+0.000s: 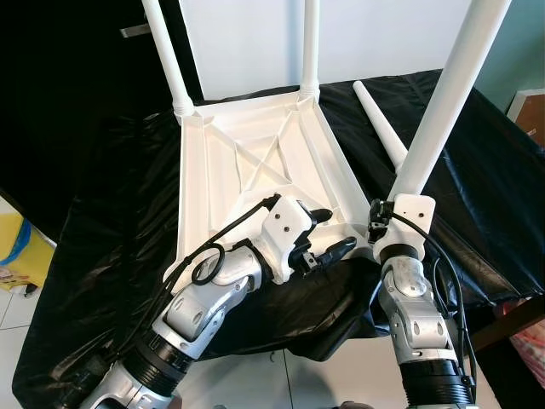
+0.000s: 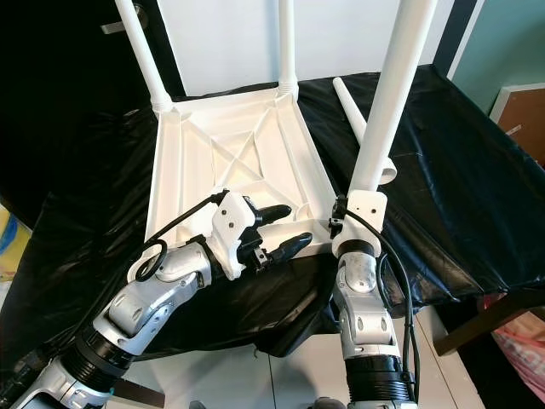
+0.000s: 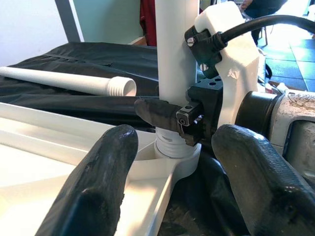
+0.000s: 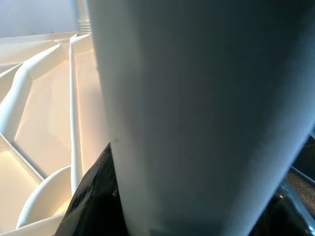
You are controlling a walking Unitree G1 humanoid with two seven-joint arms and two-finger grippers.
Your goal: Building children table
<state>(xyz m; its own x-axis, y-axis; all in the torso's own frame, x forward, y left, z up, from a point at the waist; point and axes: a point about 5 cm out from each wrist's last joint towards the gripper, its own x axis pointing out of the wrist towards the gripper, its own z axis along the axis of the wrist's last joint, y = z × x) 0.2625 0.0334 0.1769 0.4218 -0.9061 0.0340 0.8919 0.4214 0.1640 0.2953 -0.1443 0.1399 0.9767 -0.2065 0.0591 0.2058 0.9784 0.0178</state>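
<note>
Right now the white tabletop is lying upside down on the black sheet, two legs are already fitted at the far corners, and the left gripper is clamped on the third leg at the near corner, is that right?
Not quite: the right gripper, not the left, is clamped on the third leg, as the left wrist view shows. The left gripper hovers open beside it over the tabletop. The rest stands: the tabletop lies upside down on the black sheet, with two legs fitted at the far corners.

**G1 arms: look & build**

Both arms silver metal w/ scuffed, worn finish, segmented joints, black ribbed collars near the base. Left arm (image 1: pixel 200 302): white angular wrist housing, black cable looped in a ring beside it, 2 long black fingers (image 1: pixel 339 249), rounded tips, matte & dusty. Right arm (image 1: pixel 417 315): white wrist block, black cable running down its side in a loop. In left wrist view, right wrist block (image 3: pixel 231 59) has a black clamp w/ screws gripping the cable, black mount w/ small bolt holes below.
</note>
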